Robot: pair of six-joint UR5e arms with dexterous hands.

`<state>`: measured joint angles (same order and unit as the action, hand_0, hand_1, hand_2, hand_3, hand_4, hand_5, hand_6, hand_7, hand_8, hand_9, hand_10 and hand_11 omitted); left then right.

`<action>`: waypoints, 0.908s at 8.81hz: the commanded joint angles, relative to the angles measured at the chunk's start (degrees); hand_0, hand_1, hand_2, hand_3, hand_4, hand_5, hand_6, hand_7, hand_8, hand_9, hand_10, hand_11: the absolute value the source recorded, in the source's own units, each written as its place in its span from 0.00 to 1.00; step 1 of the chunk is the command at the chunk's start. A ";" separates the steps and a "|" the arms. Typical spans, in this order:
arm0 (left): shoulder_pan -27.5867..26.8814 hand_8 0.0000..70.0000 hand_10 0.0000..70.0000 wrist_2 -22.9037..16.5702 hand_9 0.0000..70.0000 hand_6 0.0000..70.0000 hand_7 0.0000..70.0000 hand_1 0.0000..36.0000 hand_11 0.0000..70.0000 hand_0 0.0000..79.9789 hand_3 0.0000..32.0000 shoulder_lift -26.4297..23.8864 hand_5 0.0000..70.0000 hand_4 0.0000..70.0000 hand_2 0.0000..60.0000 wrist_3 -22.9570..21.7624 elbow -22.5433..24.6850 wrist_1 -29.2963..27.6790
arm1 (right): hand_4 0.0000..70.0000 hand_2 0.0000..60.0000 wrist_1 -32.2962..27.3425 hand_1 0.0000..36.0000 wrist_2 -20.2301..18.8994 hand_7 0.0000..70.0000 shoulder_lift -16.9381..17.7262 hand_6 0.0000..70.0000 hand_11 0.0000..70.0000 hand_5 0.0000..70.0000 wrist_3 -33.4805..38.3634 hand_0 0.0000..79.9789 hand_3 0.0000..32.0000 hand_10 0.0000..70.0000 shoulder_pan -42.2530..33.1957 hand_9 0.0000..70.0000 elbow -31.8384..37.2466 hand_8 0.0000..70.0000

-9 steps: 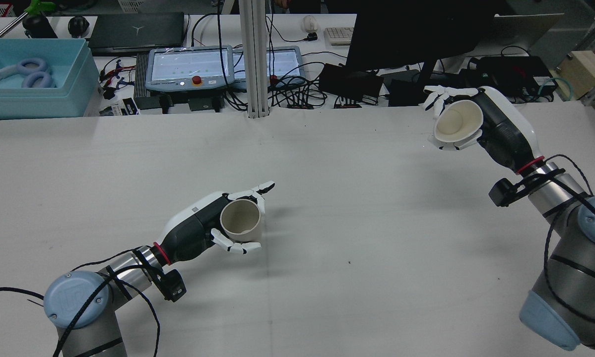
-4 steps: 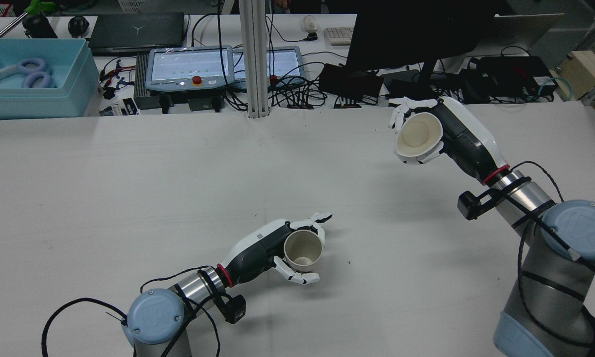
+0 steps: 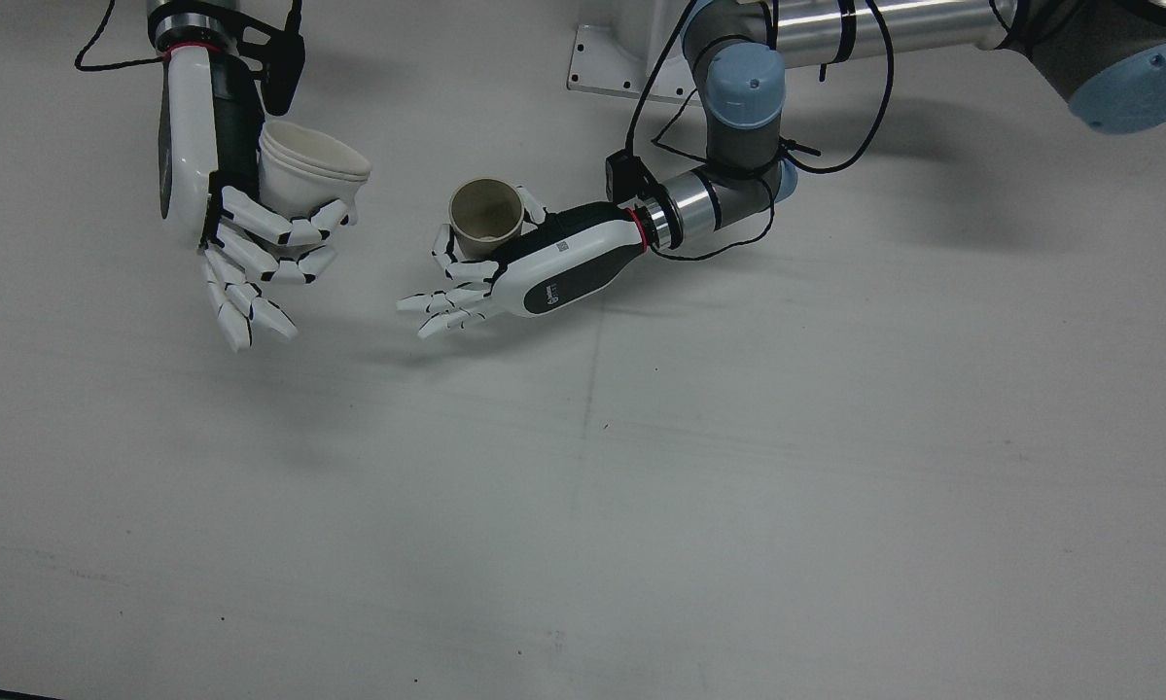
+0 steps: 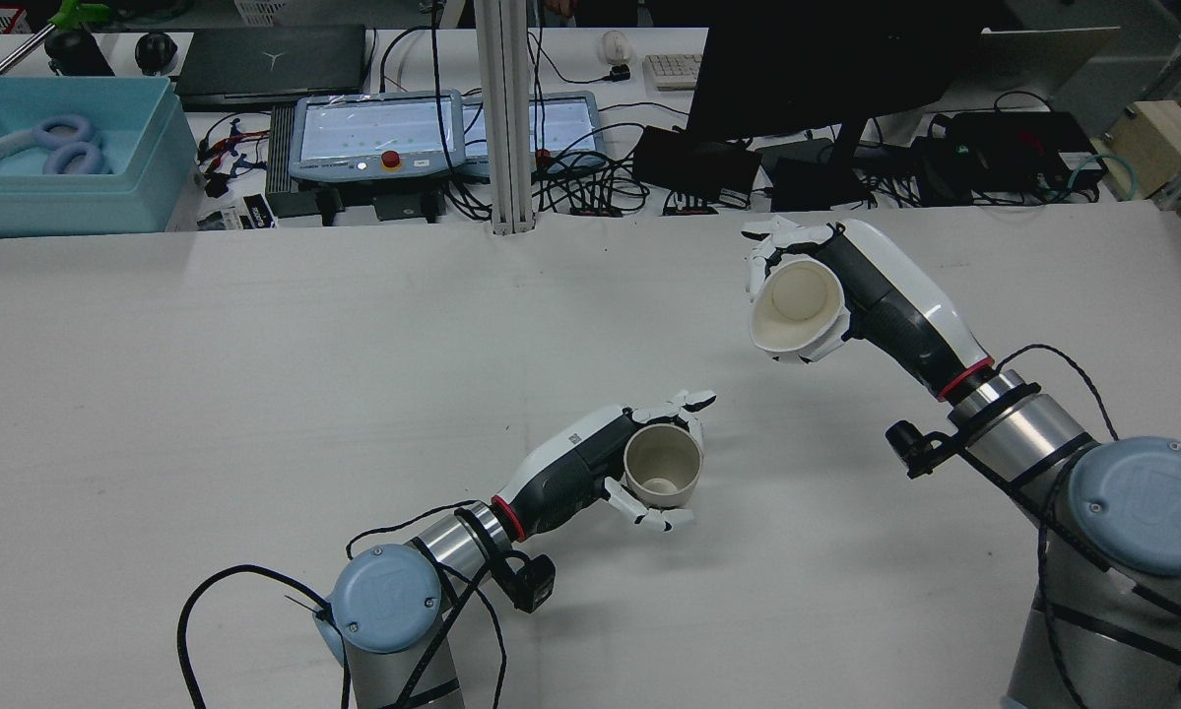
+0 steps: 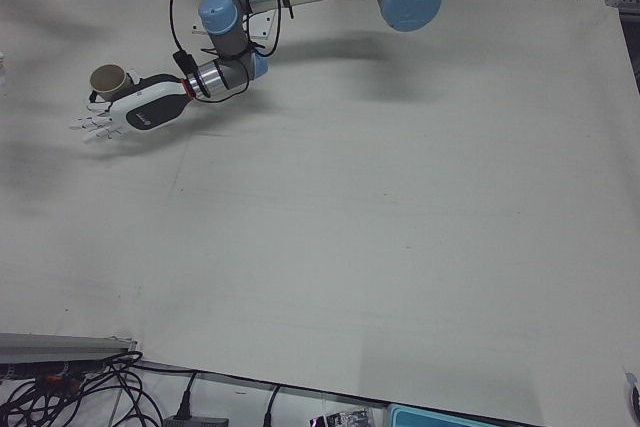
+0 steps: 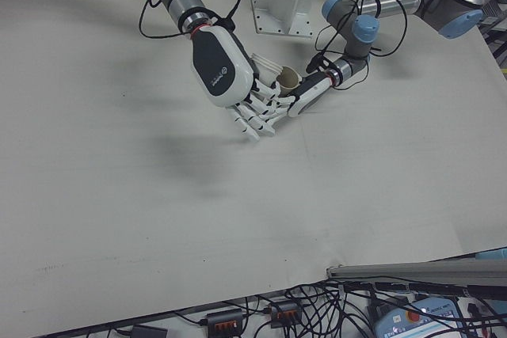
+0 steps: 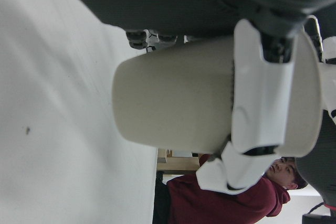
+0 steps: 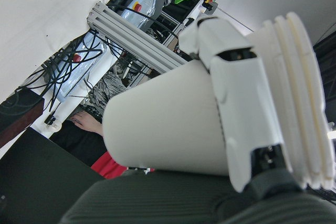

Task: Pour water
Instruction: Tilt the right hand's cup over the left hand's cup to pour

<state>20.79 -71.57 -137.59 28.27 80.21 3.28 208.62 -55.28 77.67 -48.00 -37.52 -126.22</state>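
The table [image 4: 255,345] is plain light grey. Both hands, the left hand [image 4: 590,463] and the right hand [image 4: 866,286], are white and dark grey, with a red ring at the wrist. The left cup [image 4: 661,466] is beige. The right cup [image 4: 797,307] is white, cream inside.

In the right-front view the right hand [image 6: 230,77] covers most of the white stacked paper cup [image 6: 265,69], and the beige paper cup [image 6: 288,78] is small, its lower wall hidden. The left-front view cuts off the right arm entirely. Whether either cup holds water cannot be told. At six o'clock in the left hand view, a person in a maroon top [image 7: 220,200] is cropped.
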 commanded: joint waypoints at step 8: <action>0.05 0.02 0.03 2.05 0.03 0.13 0.16 1.00 0.10 0.79 0.00 -6.55 1.00 0.50 1.00 4.84 -8.57 -3.36 | 1.00 0.97 13.11 1.00 0.96 0.65 -3.40 0.65 0.17 0.95 -22.65 1.00 0.00 0.08 -2.29 0.25 -2.89 0.21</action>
<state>22.86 -69.56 -141.90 29.15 74.51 1.66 218.10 -54.32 76.55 -66.52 -39.00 -128.93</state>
